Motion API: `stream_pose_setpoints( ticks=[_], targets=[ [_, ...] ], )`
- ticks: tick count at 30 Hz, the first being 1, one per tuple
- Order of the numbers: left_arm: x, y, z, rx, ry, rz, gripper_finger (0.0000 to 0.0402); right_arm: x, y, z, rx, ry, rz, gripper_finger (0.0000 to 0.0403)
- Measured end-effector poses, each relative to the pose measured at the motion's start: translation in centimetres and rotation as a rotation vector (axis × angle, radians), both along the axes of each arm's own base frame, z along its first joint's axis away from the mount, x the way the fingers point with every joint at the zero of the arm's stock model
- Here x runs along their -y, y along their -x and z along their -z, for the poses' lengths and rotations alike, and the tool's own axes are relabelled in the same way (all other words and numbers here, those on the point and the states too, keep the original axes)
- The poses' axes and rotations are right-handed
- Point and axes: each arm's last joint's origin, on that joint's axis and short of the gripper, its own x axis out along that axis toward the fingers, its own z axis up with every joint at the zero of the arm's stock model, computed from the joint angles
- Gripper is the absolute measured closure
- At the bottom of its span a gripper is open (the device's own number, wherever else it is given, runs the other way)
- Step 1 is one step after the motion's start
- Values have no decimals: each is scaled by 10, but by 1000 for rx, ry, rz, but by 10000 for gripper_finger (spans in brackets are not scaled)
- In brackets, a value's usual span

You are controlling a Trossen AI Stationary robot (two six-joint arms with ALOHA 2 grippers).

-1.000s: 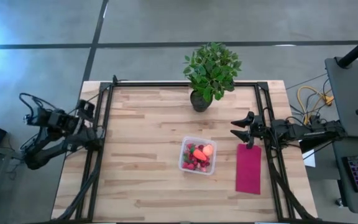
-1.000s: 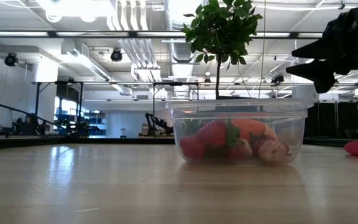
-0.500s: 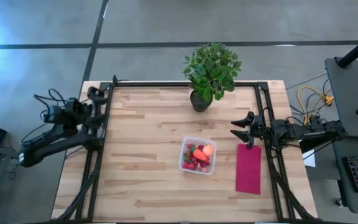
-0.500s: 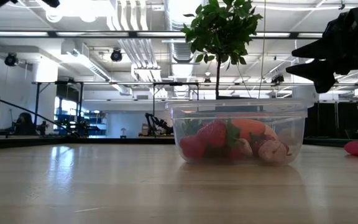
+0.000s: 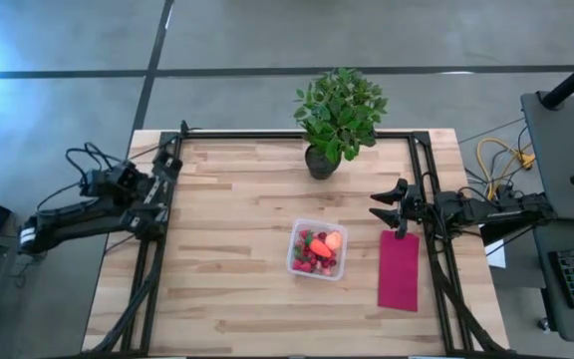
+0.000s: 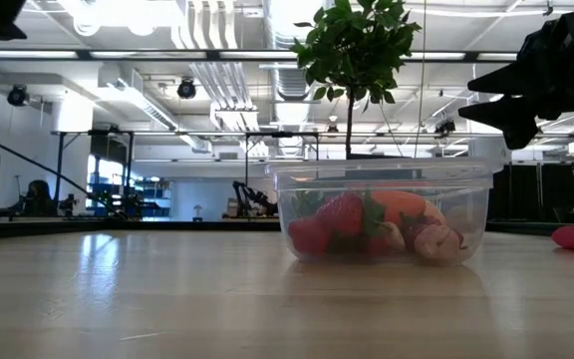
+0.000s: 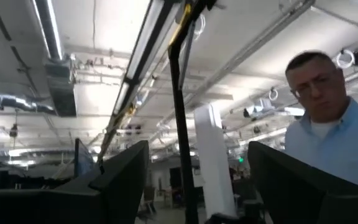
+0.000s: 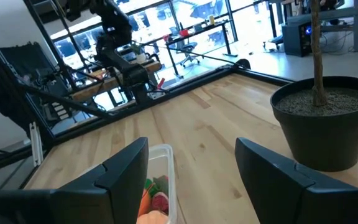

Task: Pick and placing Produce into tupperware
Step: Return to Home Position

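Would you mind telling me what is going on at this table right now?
Nothing is being handled. The produce lies in the tupperware, mid-table. Both end effectors are open and empty: the left end effector at the table's left edge, the right end effector at its right side, near the cloth.

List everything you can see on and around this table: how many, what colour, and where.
table: one, light wood, under everything.
tupperware: one, clear, just right of the table's middle.
produce: several pieces, red and orange, inside the tupperware; exact count unclear.
potted plant: one, green leaves in a dark pot, middle of the far edge.
cloth: one, magenta, flat, right of the tupperware.
person: one, light blue shirt, in the room beyond the table.
left gripper: one, dark, open and empty, at the table's left edge.
right gripper: one, dark, open and empty, by the cloth's far end.
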Motion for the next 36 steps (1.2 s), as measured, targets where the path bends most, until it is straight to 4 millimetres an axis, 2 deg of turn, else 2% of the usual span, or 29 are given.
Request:
stream_pose_setpoints(
  ticks=[8, 15, 20, 23, 25, 29, 32, 36],
  targets=[
    [13, 3, 0, 60, -10, 17, 141, 0, 0, 0, 0, 0, 0, 170],
    [16, 3, -1, 55, 1, -5, 141, 0, 0, 0, 0, 0, 0, 170],
    [17, 8, -24, 119, -52, -32, 141, 0, 0, 0, 0, 0, 0, 170],
    [18, 13, -41, 42, -55, -40, 141, 0, 0, 0, 0, 0, 0, 170],
    [19, 20, -52, 3, -49, -44, 141, 0, 0, 0, 0, 0, 0, 170],
    [23, 40, -71, 114, -132, -38, 141, 0, 0, 0, 0, 0, 0, 170],
    [24, 44, -64, 119, -132, -37, 141, 0, 0, 0, 0, 0, 0, 170],
    [21, 28, -40, 104, -83, -22, 141, 0, 0, 0, 0, 0, 0, 170]
  ],
)
